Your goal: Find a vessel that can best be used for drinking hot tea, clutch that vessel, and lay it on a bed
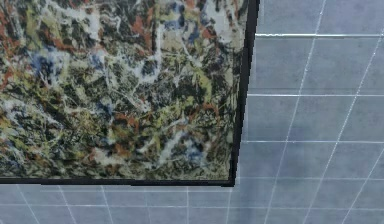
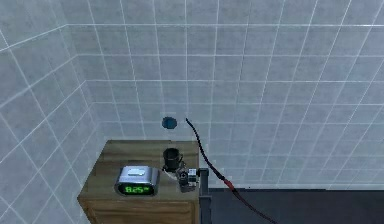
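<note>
Arm side view: small wooden bedside cabinet (image 2: 118,156) in the corner of the rm, against a pale blue-grey tiled wall (image 2: 280,80).

Item 1, task obj.: vessel (image 2: 173,158). Short, dark, roughly cylindrical, standing upright on the cabinet top towards its back right. Rim reads as a slightly lighter band. Handle, contents and material: cannot tell at this size. Colour approx. black or v. dark grey.

Item 2: alarm clock (image 2: 138,180), light grey casing, dark face w/ green digits, on the same top, nearer the front edge and left of the vessel. The two are apart, not touching.

Item 3: arm (image 2: 203,205), dark bar rising from the bottom edge beside the cabinet's right side. Gripper (image 2: 181,178) sits at its far end by the white marker squares, just below the vessel in the picture. Vessel stands on the cabinet right at the fingers, so whether the gripper holds anything: cannot tell. Contact btwn gripper and vessel: cannot tell.

Item 4: small round blue disc (image 2: 168,122) on the wall above the cabinet. Beside it a dark cable (image 2: 204,152) curves down to the right, w/ a reddish stretch lower down.

Item 5: dark flat surface (image 2: 310,205) along the bottom right.

Forward view: large speckled multicolour panel (image 1: 120,90), dark-edged, w/ the same tiling to its right.
</note>
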